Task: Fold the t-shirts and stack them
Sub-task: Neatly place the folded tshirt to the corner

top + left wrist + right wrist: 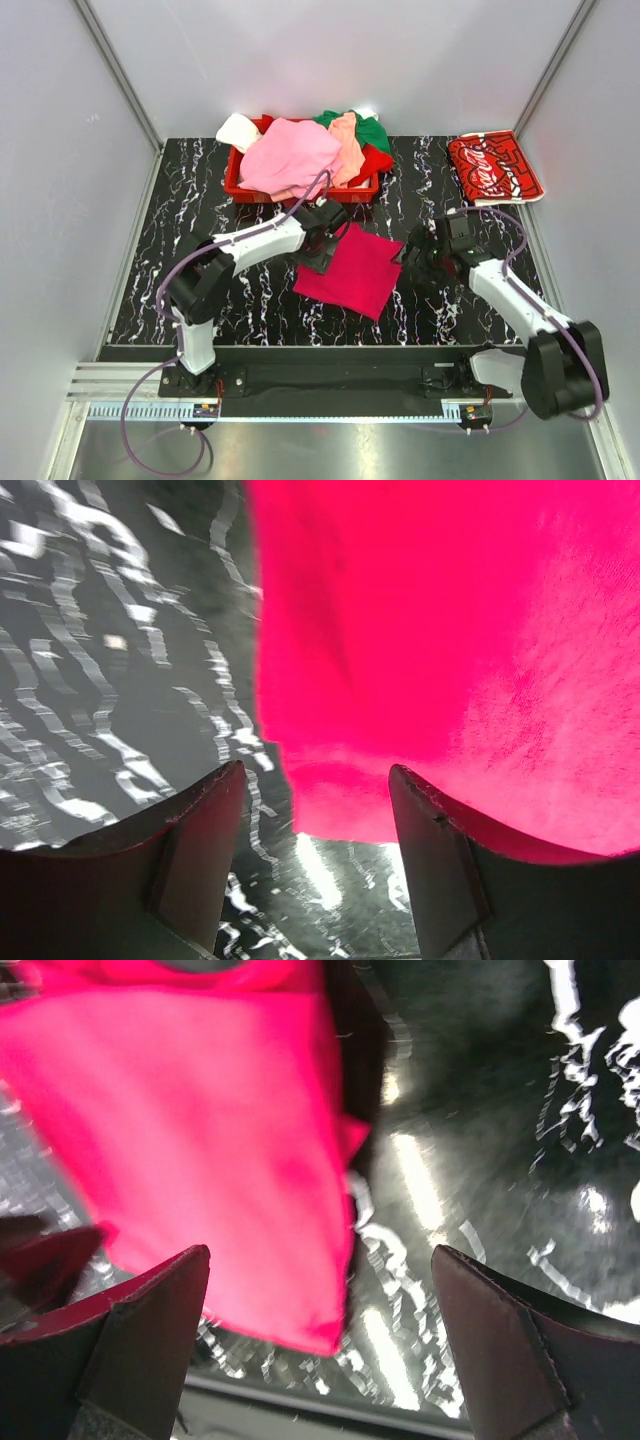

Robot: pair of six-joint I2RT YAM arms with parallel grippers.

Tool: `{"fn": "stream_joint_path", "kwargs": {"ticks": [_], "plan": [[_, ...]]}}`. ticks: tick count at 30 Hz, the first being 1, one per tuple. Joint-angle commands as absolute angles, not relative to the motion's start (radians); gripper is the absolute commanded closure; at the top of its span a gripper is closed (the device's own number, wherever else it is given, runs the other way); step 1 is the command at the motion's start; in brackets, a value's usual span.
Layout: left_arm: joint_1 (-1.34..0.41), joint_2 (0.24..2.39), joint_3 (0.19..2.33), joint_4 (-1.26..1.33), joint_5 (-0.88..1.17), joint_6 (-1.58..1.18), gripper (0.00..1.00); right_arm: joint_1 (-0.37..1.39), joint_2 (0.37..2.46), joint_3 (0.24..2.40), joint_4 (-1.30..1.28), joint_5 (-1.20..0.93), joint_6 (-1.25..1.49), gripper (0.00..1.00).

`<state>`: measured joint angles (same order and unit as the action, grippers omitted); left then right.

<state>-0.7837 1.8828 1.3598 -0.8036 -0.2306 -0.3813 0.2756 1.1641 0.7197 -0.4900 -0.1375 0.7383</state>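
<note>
Black white-veined marble-look tabletop [200, 200] inside grey walls; red plastic basket [236, 186] at the back, left of centre, holds a heap of unfolded soft tees: white tee [238, 130], big pink tee [290, 155], peach tee [348, 148], green tee [376, 130]; flat folded magenta cloth tee [352, 272] lies mid-table between the two arms; folded red tee with white Coca-Cola script [492, 168] sits at the back right, well apart.

Risks, left to right: pink tee hangs over the basket's front rim, so a grab there could drag several out together; left gripper [318, 780] has its jaws apart with nothing pinched, but the magenta tee's folded edge sits right at the gap; lifting off too flat could let a finger snag that edge and pull the fold open; right gripper [320, 1255] is spread wide and empty, its left finger just beside the tee's side edge; a sideways sweep could rumple that corner.

Placement: from the left jaws, the magenta tee fills ahead and the right-finger side, with bare table by the left finger; from the right jaws, the tee lies ahead-left, its corner reaching into the gap, with bare table ahead-right.
</note>
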Motion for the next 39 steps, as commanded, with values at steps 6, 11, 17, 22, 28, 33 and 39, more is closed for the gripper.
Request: {"fn": "stream_joint_path", "kwargs": {"ticks": [6, 11, 17, 22, 28, 33, 39], "plan": [[-0.773, 1.787, 1.506, -0.972, -0.298, -0.347, 0.34, 0.245, 1.461, 0.657, -0.190, -0.229, 0.756, 0.00], [-0.773, 1.684, 1.502, -1.006, -0.299, -0.353, 0.34, 0.244, 1.617, 0.646, -0.043, -0.245, 0.801, 0.01], [-0.772, 1.522, 1.450, -1.048, -0.307, -0.380, 0.34, 0.250, 1.785, 0.542, 0.230, -0.307, 0.919, 0.30], [-0.765, 1.376, 1.381, -1.057, -0.284, -0.406, 0.33, 0.279, 1.824, 0.440, 0.458, -0.333, 0.969, 0.75], [-0.712, 1.211, 1.261, -1.037, -0.200, -0.407, 0.32, 0.285, 1.894, 0.410, 0.791, -0.458, 1.009, 1.00], [-0.632, 1.068, 1.200, -1.031, -0.186, -0.370, 0.32, 0.281, 1.734, 0.455, 0.563, -0.462, 0.888, 1.00], [-0.584, 0.951, 1.112, -0.956, -0.137, -0.330, 0.32, 0.276, 1.381, 0.727, -0.170, -0.181, 0.548, 1.00]]}}
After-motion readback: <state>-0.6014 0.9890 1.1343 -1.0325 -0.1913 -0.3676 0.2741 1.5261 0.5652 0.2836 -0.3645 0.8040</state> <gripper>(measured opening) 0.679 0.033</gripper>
